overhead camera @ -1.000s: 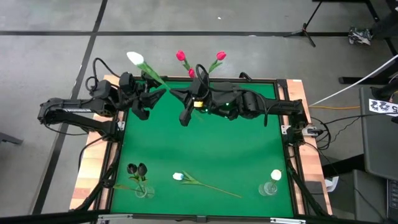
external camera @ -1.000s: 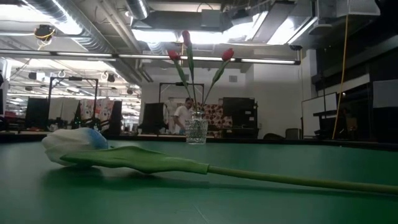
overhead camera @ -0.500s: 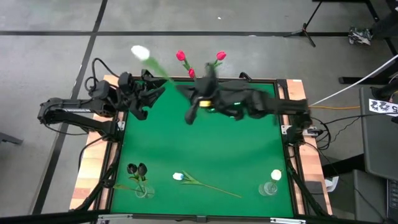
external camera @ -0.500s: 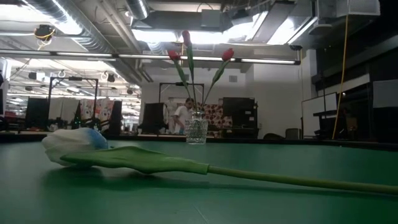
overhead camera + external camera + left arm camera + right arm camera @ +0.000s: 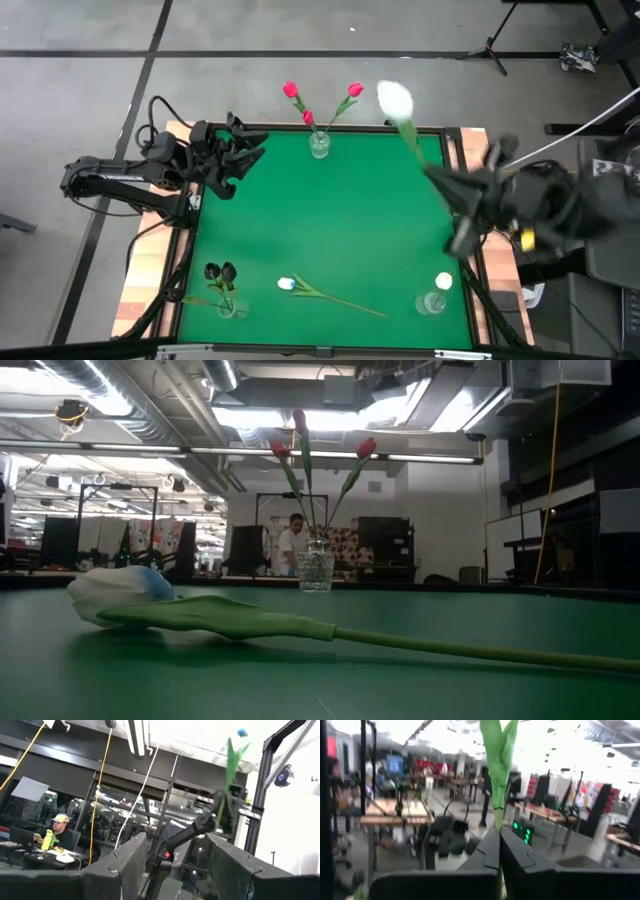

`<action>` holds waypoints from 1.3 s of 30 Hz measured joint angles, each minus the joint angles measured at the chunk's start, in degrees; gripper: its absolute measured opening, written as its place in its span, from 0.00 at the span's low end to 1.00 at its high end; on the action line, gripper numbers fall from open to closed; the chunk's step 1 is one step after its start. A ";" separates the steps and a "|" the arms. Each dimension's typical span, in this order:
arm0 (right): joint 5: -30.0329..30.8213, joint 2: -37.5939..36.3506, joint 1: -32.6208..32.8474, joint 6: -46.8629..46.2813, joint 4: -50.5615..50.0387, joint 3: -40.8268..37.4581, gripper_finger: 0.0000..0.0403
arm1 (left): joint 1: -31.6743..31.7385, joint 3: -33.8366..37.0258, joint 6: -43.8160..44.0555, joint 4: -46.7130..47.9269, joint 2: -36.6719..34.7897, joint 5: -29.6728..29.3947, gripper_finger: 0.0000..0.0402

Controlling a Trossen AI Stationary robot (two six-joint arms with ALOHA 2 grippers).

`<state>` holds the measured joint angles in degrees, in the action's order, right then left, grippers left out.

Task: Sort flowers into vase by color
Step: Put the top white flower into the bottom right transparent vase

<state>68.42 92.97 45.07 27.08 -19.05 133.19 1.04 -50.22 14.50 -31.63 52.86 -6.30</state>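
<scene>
The right gripper [image 5: 462, 222] hangs over the table's right edge, its fingers pressed together on the stem of a white tulip [image 5: 396, 100]; the wrist view shows the green stem and leaf rising straight out of the pinch. The head leans back toward the far right corner, high above the green mat [image 5: 340, 220].

The left gripper [image 5: 240, 150] waits at the far left corner, fingers spread, holding nothing.

That tulip looks feather-light, with a thin, whippy stem that I'd expect to sway when swung. A grip just below the leaves, as here, seems right; the soft head would crush.

The vase with a white flower [image 5: 435, 298] stands at the near right corner, the likely home for this one. Another white tulip [image 5: 325, 293] lies flat near the near edge. Dark blooms [image 5: 220, 272] fill the near left vase, and the red tulips [image 5: 320, 100] stand at the far edge.
</scene>
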 joint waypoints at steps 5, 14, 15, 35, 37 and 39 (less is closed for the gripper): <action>19.62 3.76 9.56 -1.15 -1.18 -1.64 0.00 | 0.00 0.00 0.37 0.58 0.00 0.00 0.48; 20.60 2.65 14.82 -34.92 -26.06 -3.54 0.00 | 0.00 0.00 2.03 1.15 0.00 0.02 0.48; 19.40 2.47 15.20 -37.31 -28.97 -3.59 0.00 | 0.00 0.00 2.12 1.13 0.00 0.02 0.48; 2.41 -22.05 30.30 -28.05 -42.79 -3.44 0.00 | 0.05 0.00 5.07 1.15 0.11 -0.38 0.48; -1.78 -22.70 33.66 -26.82 -44.96 -3.57 0.00 | 0.13 0.00 5.07 1.14 0.11 -1.47 0.48; -1.73 -22.99 37.21 -27.52 -49.01 -3.67 0.00 | 0.13 0.00 5.09 1.15 0.11 -3.27 0.48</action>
<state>66.69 69.97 82.28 -0.44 -68.06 129.51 1.17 -50.22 19.59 -30.48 52.97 -9.56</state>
